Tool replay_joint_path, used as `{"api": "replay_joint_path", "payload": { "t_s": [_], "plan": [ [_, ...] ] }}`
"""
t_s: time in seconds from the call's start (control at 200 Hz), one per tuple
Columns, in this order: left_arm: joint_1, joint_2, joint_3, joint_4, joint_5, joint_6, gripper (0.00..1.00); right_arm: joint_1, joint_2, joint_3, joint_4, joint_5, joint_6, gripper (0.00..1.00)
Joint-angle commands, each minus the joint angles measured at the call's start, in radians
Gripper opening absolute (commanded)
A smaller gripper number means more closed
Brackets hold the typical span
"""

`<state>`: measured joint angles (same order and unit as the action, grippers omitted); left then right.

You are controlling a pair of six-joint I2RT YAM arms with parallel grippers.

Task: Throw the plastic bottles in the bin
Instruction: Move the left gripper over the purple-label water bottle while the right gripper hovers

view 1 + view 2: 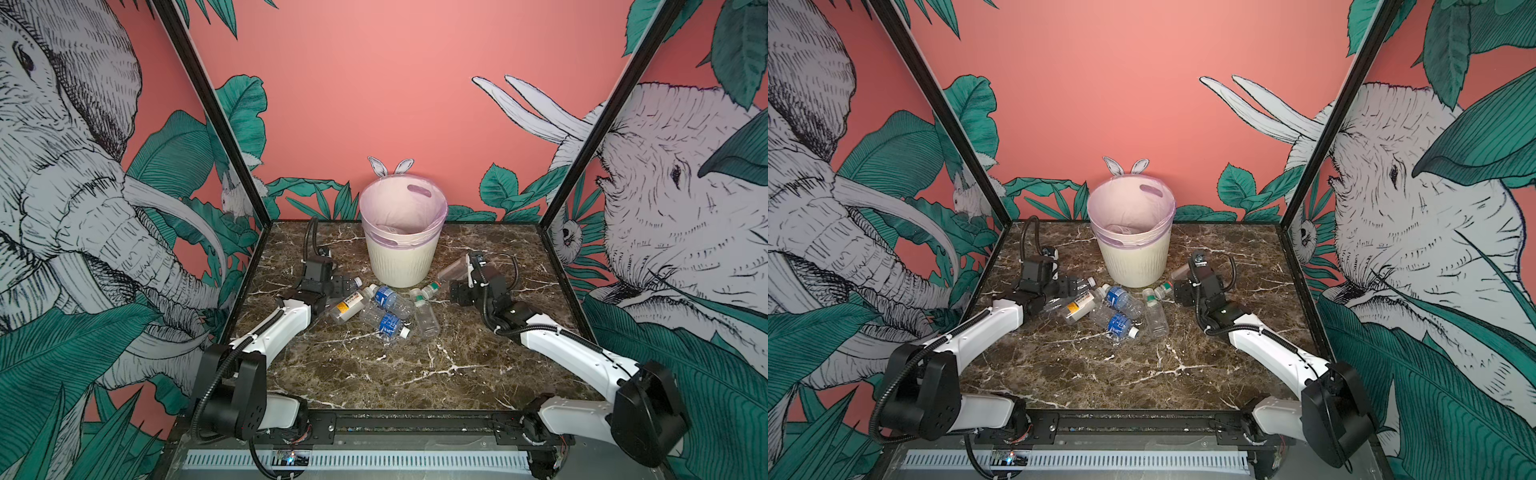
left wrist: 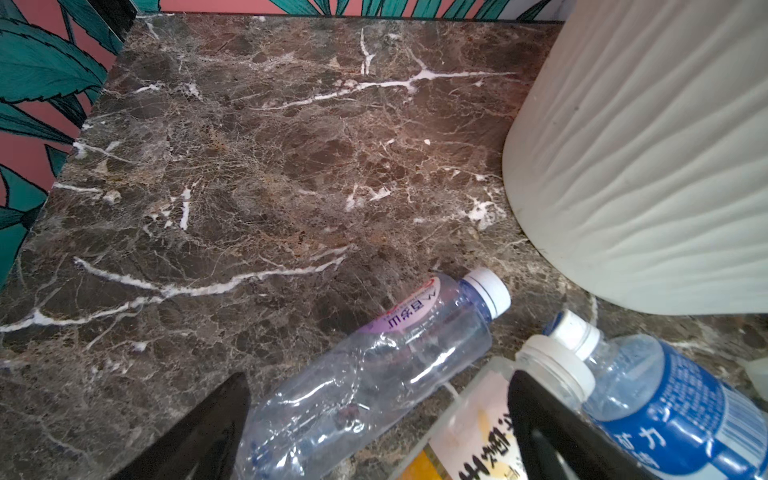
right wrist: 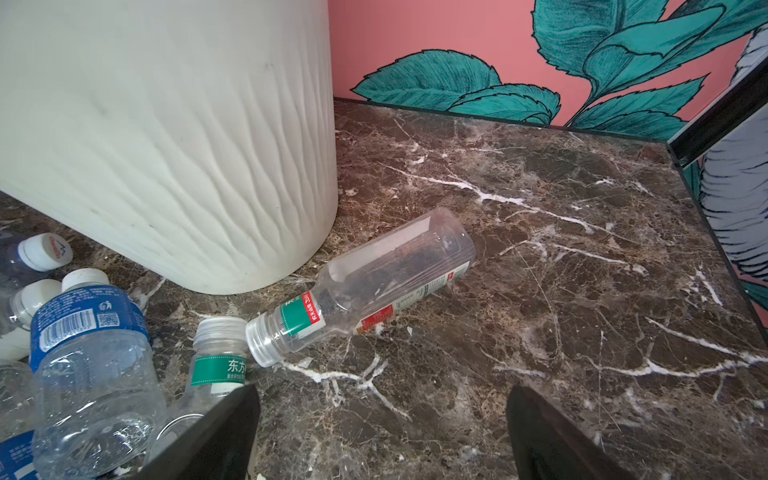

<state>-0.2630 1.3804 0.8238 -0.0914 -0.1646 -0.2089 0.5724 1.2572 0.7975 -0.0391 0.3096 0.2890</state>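
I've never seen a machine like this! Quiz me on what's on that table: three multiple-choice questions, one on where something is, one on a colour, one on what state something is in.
1. Where does the bin stand?
A. At the back of the table, behind the loose bottles
B. At the front edge, by the arm bases
C. Tipped on its side among the bottles

2. What colour is the bag liner?
A. Black
B. Bright yellow
C. Pale pink-lilac

3. How is the right gripper?
A. Shut on a bottle
B. Open, with only bare table between its jaws
C. Shut on the bin's rim

Answers: 1 A, as both top views show it upright behind the bottles; 2 C, as the liner folded over the rim is that colour; 3 B, as the right wrist view shows the jaws wide apart over bare marble.
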Motion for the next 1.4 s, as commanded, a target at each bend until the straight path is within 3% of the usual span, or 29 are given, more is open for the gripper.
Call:
{"api": "replay_joint_path", "payload": {
  "t_s": [0.0,0.22,0.94,1.395],
  "plan": [
    [0.026,0.036,0.039,-0.04,0.057,0.006,0.99,-0.007,0.017,0.002,0.038,-0.007,0.019,0.95],
    [0.045,0.082,0.04,-0.031,0.131,0.011,1.0,-0.011,0.036,0.003,0.039,-0.009,0.021,0.94],
    [0.053,0.168,0.064,-0.082,0.079,0.029,0.99,-0.015,0.053,0.005,0.041,-0.015,0.024,0.94],
    [0.079,0.201,0.083,-0.1,0.076,-0.006,0.93,-0.015,0.071,0.009,0.046,-0.041,0.032,0.94]
  ]
}}
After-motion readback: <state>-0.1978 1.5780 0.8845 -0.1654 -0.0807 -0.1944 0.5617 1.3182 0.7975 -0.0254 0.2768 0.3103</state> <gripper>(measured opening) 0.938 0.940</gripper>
